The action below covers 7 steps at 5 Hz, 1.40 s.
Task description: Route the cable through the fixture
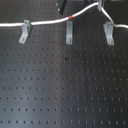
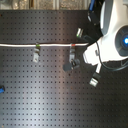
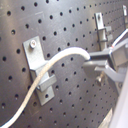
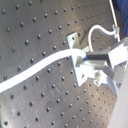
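A black pegboard [image 1: 60, 90] carries three metal clips. The white cable [image 1: 45, 22] rests in the first clip [image 1: 24, 31], rising past the middle clip [image 1: 69, 33] to the claw [image 3: 92, 64], closed on it. Slack could miss that clip.

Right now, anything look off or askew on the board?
Nothing damaged or spilled. The cable lies across the clip at the first exterior view's left and the middle clip, red band just above that one. It rises past the third clip, not seated there. The gripper holds it.

A small blue object [image 2: 2, 89] lies on the black pegboard [image 2: 45, 95].
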Motion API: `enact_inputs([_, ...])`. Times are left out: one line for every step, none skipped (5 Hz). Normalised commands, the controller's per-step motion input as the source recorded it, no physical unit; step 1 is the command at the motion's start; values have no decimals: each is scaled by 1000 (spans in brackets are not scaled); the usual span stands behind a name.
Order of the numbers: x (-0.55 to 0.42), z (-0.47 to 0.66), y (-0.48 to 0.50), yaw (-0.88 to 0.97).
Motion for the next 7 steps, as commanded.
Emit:
enact_inputs([-220, 79, -312, 0])
enact_inputs([-159, 61, -291, -71])
enact_inputs([10, 0, 3, 0])
enact_inputs([179, 254, 181, 9])
enact_inputs([135, 314, 52, 0])
enact_inputs([131, 275, 48, 0])
enact_inputs([48, 249, -27, -9])
